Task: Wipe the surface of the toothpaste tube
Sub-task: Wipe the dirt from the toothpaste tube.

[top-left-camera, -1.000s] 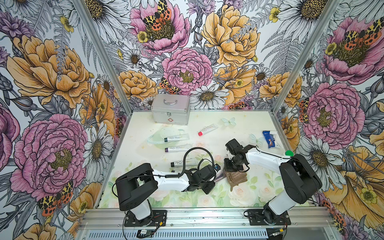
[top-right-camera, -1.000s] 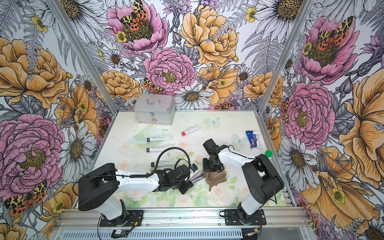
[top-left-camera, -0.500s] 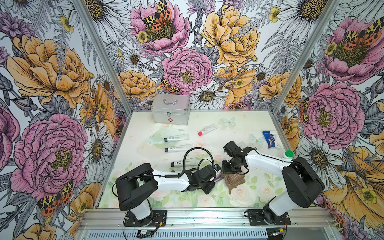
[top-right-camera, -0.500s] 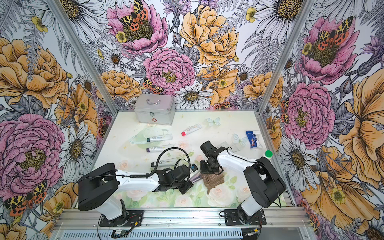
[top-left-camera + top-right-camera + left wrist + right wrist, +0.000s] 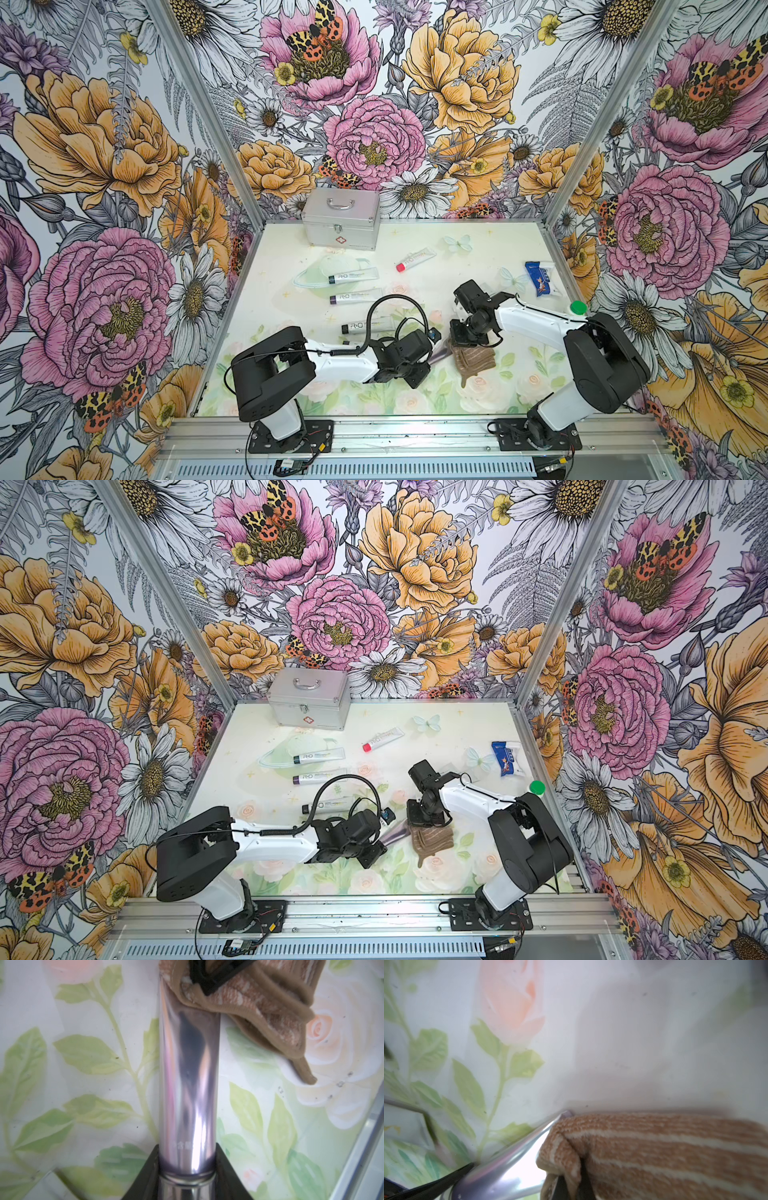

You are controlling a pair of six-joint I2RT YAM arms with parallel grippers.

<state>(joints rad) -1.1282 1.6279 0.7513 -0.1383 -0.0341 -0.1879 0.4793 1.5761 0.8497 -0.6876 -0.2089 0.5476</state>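
Step in hand: a wiping stroke at the tail end. The brown, cream-striped terry cloth [image 5: 476, 359] lies over the crimped tail of the shiny lilac metallic toothpaste tube [image 5: 188, 1084].
Tube's place: it appears to be held just off the flower-printed table [image 5: 519, 390], about midway along the near edge, between the two arms. I cannot tell whether its tail touches the table.
Left gripper [image 5: 188, 1161]: pinching the tube at its shoulder, by the cap end.
Right gripper [image 5: 572, 1186]: pressed together on a fold of the cloth.
Next move: probably draw the cloth along the bare body toward the left gripper, pressing lightly so the thin tube neither bends nor slips. The underside would then call for a turn of the tube.
Edges: the near edge is close beside both grippers. A green-capped bottle [image 5: 577, 307] stands at the right edge by the right arm.
Open room: there is bare table toward the near right corner. A white black-capped tube [image 5: 368, 326] lies just behind the left gripper.
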